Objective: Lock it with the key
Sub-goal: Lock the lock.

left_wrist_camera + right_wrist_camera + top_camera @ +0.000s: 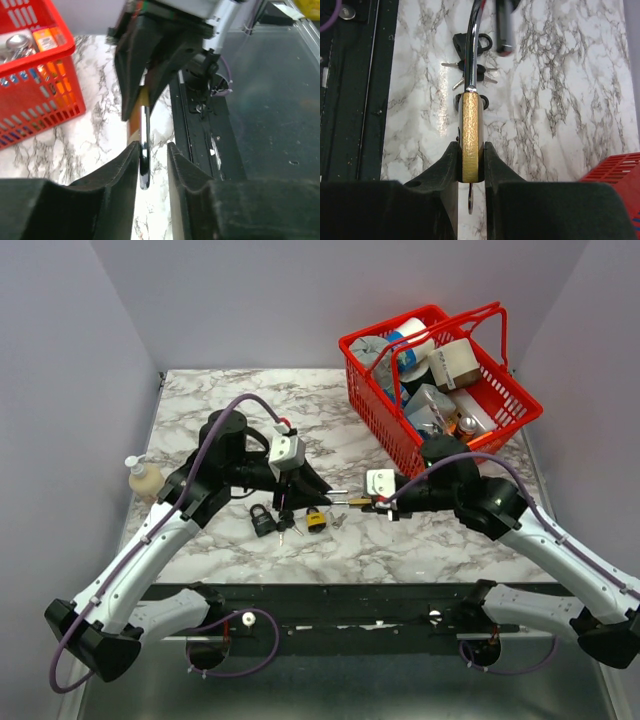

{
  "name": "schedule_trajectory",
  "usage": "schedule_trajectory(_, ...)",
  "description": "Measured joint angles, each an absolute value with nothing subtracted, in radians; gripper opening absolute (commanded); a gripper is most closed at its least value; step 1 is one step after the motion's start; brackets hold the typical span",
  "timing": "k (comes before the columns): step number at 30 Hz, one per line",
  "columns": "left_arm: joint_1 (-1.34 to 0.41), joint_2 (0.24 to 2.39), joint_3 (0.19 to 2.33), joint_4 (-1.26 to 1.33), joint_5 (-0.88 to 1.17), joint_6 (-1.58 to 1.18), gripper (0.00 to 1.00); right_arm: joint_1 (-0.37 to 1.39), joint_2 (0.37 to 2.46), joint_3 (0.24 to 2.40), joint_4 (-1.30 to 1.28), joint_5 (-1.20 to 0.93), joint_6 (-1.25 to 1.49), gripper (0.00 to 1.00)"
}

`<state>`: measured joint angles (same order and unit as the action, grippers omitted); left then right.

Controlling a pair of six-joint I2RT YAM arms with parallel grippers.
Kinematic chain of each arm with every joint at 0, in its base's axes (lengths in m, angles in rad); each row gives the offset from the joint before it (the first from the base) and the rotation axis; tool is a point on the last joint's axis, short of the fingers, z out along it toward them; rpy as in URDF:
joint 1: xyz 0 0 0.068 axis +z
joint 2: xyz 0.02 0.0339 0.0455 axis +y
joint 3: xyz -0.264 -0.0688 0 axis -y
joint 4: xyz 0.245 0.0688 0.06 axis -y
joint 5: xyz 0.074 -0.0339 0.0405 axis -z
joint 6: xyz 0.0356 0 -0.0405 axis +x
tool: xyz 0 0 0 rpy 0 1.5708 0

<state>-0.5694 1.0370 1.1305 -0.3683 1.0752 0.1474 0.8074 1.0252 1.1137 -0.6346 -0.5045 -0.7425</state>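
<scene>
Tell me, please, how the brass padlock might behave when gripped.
Probably rigid and heavy for its size: the brass padlock looks solid metal. Its polished shackle may be slippery, and the right gripper pinches only its lower half, so it might pivot.

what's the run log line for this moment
right gripper: shut on brass padlock | left gripper: open, fingers either side of shackle

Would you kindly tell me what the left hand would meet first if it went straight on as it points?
The long chrome shackle lies between the fingers of the left hand; straight ahead, it would probably meet the brass padlock body gripped by the right hand, though depth is uncertain.
</scene>
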Motion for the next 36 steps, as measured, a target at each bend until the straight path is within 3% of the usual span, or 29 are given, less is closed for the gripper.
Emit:
schedule_trajectory(6, -0.651, 1.029, 1.185, -0.595, 1.082, 0.4, 0.33, 0.788, 1.079, 1.195, -0.651, -0.519, -0.66, 0.01)
schedule_trajectory(9, -0.71, 1.011, 1.176, -0.654, 1.04, 0.487, 0.45, 0.739, 1.123, 1.272, -0.665, -0.559, -0.604, 0.01)
schedule_trajectory(11, -0.735, 0.997, 1.162, -0.679, 0.997, 0.53, 0.59, 0.714, 1.139, 1.306, -0.675, -0.583, -0.577, 0.01)
schedule_trajectory(14, -0.739, 0.987, 1.142, -0.697, 0.933, 0.566, 0.66, 0.696, 1.143, 1.337, -0.693, -0.635, -0.545, 0.01)
schedule_trajectory(19, -0.685, 0.959, 1.132, -0.656, 0.888, 0.496, 0.63, 0.697, 1.122, 1.339, -0.718, -0.696, -0.524, 0.01)
schedule_trajectory(27, -0.417, 0.875, 1.153, -0.536, 0.94, 0.265, 0.64, 0.692, 1.052, 1.309, -0.756, -0.778, -0.537, 0.01)
schedule_trajectory(36, -0.471, 0.902, 1.153, -0.487, 1.0, 0.177, 0.59, 0.694, 1.05, 1.292, -0.737, -0.855, -0.542, 0.01)
